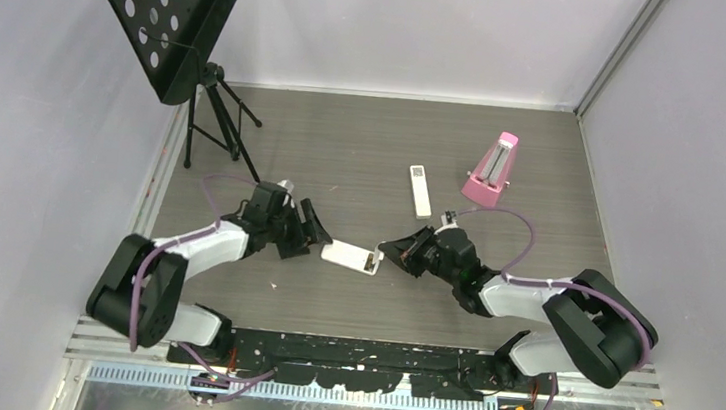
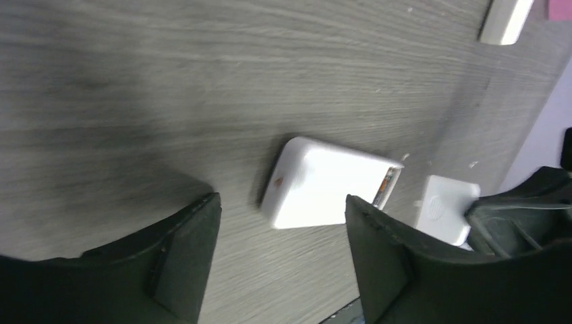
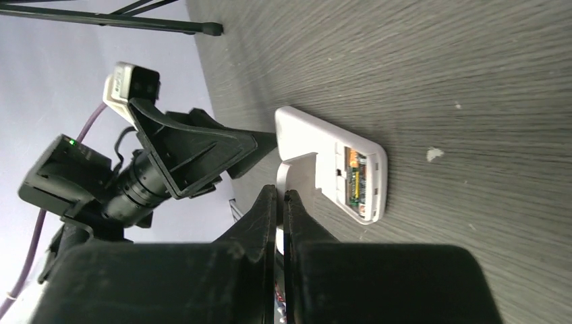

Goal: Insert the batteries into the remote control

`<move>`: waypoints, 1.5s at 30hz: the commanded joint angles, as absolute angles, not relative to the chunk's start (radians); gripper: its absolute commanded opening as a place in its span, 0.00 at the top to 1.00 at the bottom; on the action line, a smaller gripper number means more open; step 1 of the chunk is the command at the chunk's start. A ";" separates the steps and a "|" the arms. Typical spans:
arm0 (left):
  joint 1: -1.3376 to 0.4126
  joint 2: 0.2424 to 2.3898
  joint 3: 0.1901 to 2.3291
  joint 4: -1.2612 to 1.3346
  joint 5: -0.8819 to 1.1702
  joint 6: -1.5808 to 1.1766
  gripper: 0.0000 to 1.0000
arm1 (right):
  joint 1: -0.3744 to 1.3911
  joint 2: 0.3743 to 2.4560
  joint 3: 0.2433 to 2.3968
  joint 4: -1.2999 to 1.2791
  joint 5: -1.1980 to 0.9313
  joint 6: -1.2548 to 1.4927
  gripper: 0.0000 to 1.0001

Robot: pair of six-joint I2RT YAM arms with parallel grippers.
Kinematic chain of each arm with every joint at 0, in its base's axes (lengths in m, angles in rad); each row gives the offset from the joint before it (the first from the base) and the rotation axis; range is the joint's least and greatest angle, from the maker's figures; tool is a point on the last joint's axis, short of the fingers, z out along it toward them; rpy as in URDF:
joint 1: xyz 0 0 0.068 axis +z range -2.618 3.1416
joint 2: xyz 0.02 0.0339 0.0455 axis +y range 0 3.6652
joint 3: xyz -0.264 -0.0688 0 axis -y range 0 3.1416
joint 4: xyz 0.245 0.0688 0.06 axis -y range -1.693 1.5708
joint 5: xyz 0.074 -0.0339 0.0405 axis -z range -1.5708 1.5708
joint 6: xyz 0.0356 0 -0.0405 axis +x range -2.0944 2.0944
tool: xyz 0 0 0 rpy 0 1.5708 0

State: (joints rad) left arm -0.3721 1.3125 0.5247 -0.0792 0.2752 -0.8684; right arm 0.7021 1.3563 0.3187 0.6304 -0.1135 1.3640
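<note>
The remote control (image 1: 347, 256) lies back up in the middle of the table. In the right wrist view (image 3: 317, 145) its battery compartment (image 3: 357, 179) is open and shows batteries lying in it. My right gripper (image 1: 387, 251) is shut (image 3: 282, 202) on the thin white battery cover (image 3: 297, 174), held on edge at the remote's right end. My left gripper (image 1: 318, 233) is open and empty (image 2: 283, 250) and hovers just off the remote's left end (image 2: 324, 185). The cover also shows in the left wrist view (image 2: 445, 209). No other batteries show in any view.
A longer slim white remote (image 1: 421, 191) lies behind the middle, with a pink metronome (image 1: 491, 167) to its right. A black music stand (image 1: 156, 14) on tripod legs (image 1: 221, 121) stands at the back left. Grey walls close in both sides and the back.
</note>
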 commanded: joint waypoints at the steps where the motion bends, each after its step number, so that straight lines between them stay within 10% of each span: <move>1: -0.371 1.454 0.545 -0.011 0.394 -0.827 0.34 | 0.696 1.399 0.359 0.685 -0.094 1.369 0.99; 14: -0.373 1.390 0.453 0.039 0.487 -0.890 0.70 | 0.691 1.472 0.361 0.785 -0.133 1.351 1.00; 45: -0.372 1.385 0.526 -0.096 0.456 -0.809 0.61 | 0.538 1.759 0.384 1.184 -0.614 1.144 0.99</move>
